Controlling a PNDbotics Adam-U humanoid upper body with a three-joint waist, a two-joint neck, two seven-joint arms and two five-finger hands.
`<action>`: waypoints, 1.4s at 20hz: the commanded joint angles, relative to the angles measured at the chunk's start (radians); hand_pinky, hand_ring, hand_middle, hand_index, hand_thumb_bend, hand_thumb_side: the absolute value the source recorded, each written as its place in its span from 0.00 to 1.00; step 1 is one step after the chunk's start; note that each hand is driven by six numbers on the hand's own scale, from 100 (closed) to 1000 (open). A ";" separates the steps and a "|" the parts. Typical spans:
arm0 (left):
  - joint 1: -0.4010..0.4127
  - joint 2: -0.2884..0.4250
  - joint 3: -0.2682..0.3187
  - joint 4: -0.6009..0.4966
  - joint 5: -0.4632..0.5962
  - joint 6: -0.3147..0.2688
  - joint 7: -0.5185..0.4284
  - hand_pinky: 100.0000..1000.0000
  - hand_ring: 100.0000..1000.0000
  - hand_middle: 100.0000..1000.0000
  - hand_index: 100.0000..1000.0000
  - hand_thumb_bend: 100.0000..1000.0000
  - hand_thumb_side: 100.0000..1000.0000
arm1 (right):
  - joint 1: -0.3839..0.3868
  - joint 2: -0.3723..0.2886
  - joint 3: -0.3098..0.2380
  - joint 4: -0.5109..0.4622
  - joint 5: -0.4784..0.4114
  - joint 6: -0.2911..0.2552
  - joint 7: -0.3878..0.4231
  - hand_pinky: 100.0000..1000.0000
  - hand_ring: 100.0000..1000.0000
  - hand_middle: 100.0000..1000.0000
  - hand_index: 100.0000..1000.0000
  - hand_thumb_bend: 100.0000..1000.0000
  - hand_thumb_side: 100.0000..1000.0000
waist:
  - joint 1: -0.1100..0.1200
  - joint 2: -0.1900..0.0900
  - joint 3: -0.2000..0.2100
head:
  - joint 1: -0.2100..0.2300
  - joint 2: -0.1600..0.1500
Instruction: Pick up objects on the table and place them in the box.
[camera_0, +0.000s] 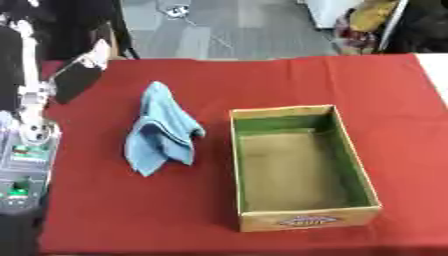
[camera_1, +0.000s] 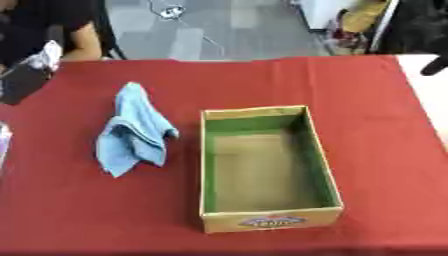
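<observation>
Red cloth covers most of the tabletop (camera_0: 289, 82), and on it stands a shallow rectangular cardboard box (camera_1: 268, 220) with tan outer walls, a green-lined inside and a small oval label on its near wall. The box is open at the top and nothing lies in it; its brown floor is bare. To the left of the box, apart from it and not touching its wall, lies a light blue cloth towel (camera_0: 162, 131), crumpled and folded over itself, its narrow end pointing away from the camera and its wider, looser folds spread toward the near side. Its right fold comes close to the box's far left corner, with a strip of red still showing between them. Far to the left of the box, at the picture's left edge in the left eye view, stands part of the robot's left arm (camera_0: 31, 130), a silver and white column of joints with some green parts lower down. Beyond it, further from the box and near the far left corner of the tabletop, is a dark object with a white part on top (camera_0: 80, 75), part of the robot's left hand. Only part of that hand shows in either view, so whether the fingers are spread or curled cannot be told.
</observation>
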 joint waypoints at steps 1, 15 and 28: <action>-0.009 0.028 0.008 -0.020 -0.004 -0.003 -0.002 0.49 0.57 0.75 0.85 0.68 0.41 | -0.006 -0.023 -0.003 -0.016 -0.003 -0.001 0.002 0.55 0.76 0.78 0.97 0.00 0.64 | 0.000 -0.009 0.001 | 0.011 -0.001; -0.017 0.034 -0.006 -0.020 -0.004 0.013 -0.036 0.48 0.57 0.75 0.85 0.66 0.45 | -0.001 -0.023 -0.003 -0.016 -0.002 0.001 0.005 0.55 0.76 0.78 0.97 0.00 0.64 | -0.002 -0.009 -0.007 | 0.004 -0.001; -0.307 0.358 -0.255 0.362 0.001 0.041 -0.591 0.57 0.61 0.81 0.93 0.68 0.70 | 0.004 -0.025 0.006 -0.016 -0.004 0.003 0.015 0.55 0.76 0.78 0.97 0.00 0.64 | 0.002 -0.016 -0.036 | 0.027 -0.001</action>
